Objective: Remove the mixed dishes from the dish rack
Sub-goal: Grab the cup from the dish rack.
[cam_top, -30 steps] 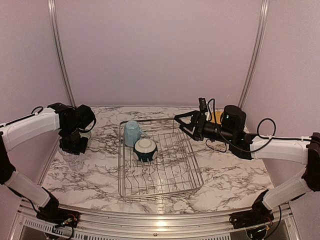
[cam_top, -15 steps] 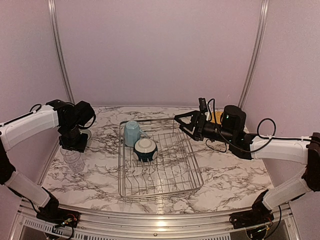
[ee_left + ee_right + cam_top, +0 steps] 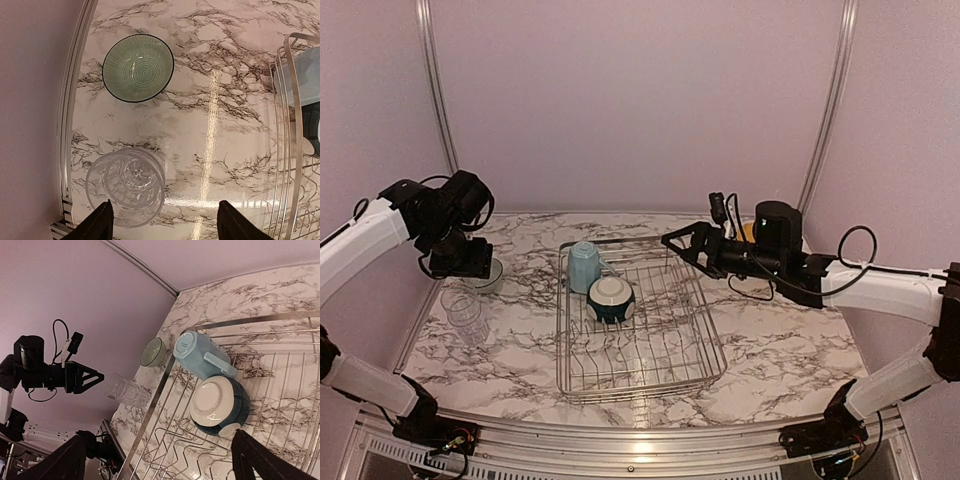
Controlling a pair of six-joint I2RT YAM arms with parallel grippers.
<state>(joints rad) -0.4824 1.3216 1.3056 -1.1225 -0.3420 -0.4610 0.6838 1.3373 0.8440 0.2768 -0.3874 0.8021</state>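
Note:
The silver wire dish rack lies mid-table. A light blue mug is in its far-left corner, with a dark-teal-and-white bowl upside down beside it. Left of the rack, nested clear glasses stand on the marble and a grey-green bowl sits behind them. My left gripper hovers open above the glasses, holding nothing. My right gripper hangs open over the rack's far right corner, looking across at the mug and bowl.
The rack's left rim runs down the right side of the left wrist view. A metal rail borders the table's left edge, close to the glasses. A sliver of yellow plate shows behind the right arm.
My left gripper opened, let go of the glass on the marble, and rose up and back. The right arm shifted slightly left.

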